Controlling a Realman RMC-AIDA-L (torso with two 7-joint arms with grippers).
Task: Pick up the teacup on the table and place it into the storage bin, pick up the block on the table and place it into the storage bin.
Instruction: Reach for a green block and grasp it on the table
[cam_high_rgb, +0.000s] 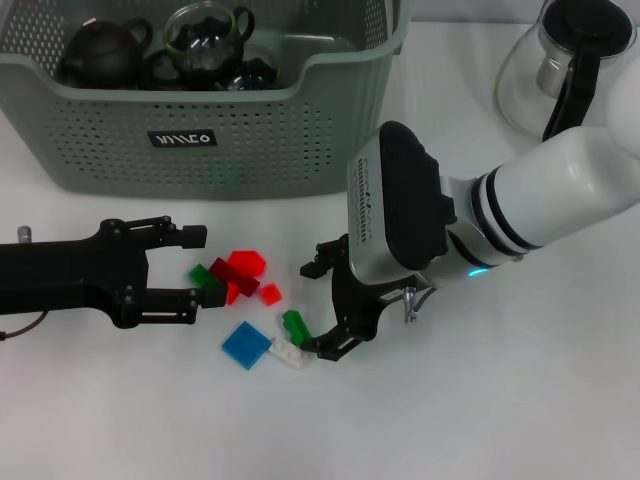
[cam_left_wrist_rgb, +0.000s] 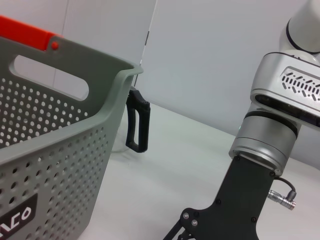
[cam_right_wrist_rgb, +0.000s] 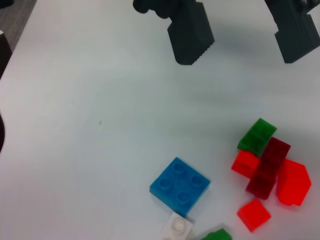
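**Right tool down at the block pile**

Right tool (cam_high_rgb: 328, 305) hovers spread over the small green block (cam_high_rgb: 294, 324), maybe touching it. Left tool (cam_high_rgb: 195, 266) hovers spread beside the red blocks (cam_high_rgb: 243, 272) on the worktop (cam_high_rgb: 480, 400). Teacup (cam_high_rgb: 208, 38) is already inside the storage bin (cam_high_rgb: 200, 130).

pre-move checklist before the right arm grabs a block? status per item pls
1. right gripper open: ok.
2. It straddles the small green block: cannot tell; one fingertip sits beside it and the white block.
3. left gripper clear of the target: ok, open at the red and green pile.
4. storage bin has room: ok, teaware only at the back.
5. blue block clear of the fingers: ok.
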